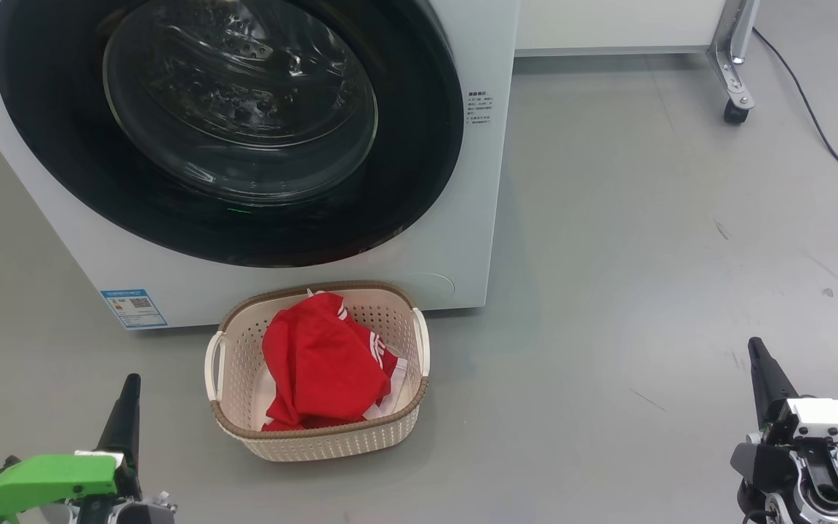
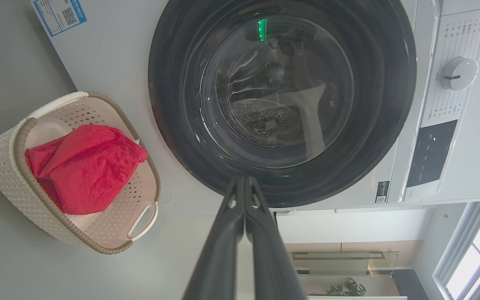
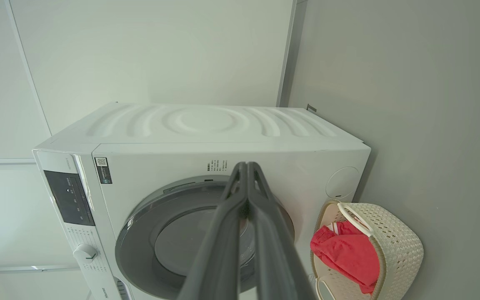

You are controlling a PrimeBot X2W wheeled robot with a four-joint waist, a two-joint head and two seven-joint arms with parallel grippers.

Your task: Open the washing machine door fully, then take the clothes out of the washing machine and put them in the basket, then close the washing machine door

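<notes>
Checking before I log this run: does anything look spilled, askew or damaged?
Nothing stands out: the washing machine door sits shut, the clothes lie inside the upright basket.

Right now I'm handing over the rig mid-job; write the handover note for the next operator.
Left gripper: shut, empty, low left of the cream basket.
Right gripper: shut, empty, far right.
Red clothes lie in the basket on the floor before the washing machine.
Washing machine door closed; no red shows through its glass.
Done: unloading and closing, it appears. Left: nothing obvious.
</notes>
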